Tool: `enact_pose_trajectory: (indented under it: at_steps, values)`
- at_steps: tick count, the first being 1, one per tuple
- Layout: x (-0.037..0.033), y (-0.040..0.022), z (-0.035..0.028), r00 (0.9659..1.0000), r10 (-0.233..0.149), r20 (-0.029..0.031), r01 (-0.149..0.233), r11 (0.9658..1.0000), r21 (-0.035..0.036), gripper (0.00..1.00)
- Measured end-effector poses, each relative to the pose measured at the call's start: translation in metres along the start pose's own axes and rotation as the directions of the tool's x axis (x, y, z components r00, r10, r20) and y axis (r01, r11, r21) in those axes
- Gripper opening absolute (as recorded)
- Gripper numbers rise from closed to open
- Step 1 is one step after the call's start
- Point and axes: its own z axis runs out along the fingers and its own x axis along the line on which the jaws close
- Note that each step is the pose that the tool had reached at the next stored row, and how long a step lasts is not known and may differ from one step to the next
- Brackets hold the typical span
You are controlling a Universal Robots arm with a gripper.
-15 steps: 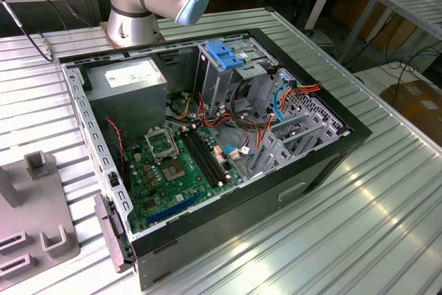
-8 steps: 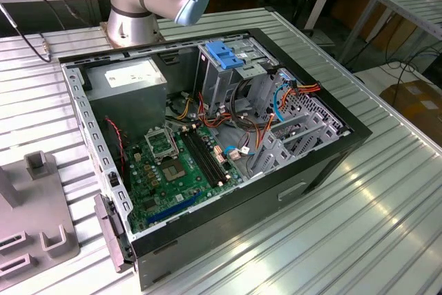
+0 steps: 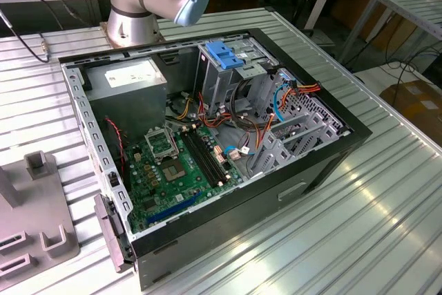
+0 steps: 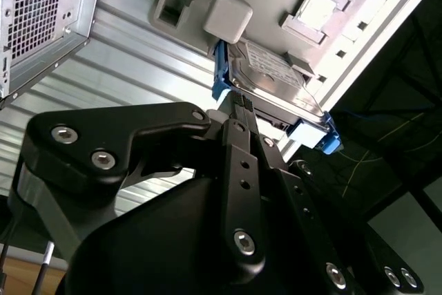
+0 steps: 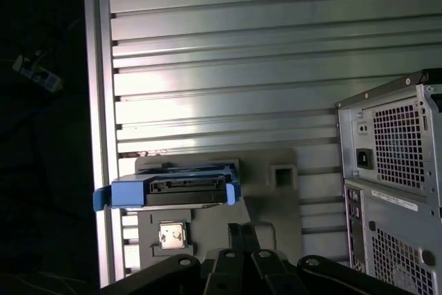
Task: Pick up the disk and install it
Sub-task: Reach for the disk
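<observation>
On the ribbed metal tabletop, beside the rear of the open PC case: seeing the disk standing upright in a grey fixture plate, blue side rails fitted, connector edge facing the gripper. Not gripped, not in the case. Reading the fingers as pressed together in both wrist views, pinching nothing, tips above the disk's near edge, not touching it. Also spotting a small square chip in a pocket of the same plate, just beside the disk. In the exterior view: case lying on its side, cover off, motherboard exposed, blue latch piece atop the drive cage, grey power supply with white label in the corner nearest the arm base.
</observation>
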Motion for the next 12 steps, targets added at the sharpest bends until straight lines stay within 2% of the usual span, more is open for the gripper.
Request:
enact_pose_trajectory:
  at_steps: [5,12]
  values:
    - [0.0106,0.0011,0.0006,1.0,0.0,0.0002,0.0,1.0,0.0,0.1]
    - [0.0164,0.0009,0.0008,1.0,0.0,0.0,0.0,1.0,0.0,0.1]
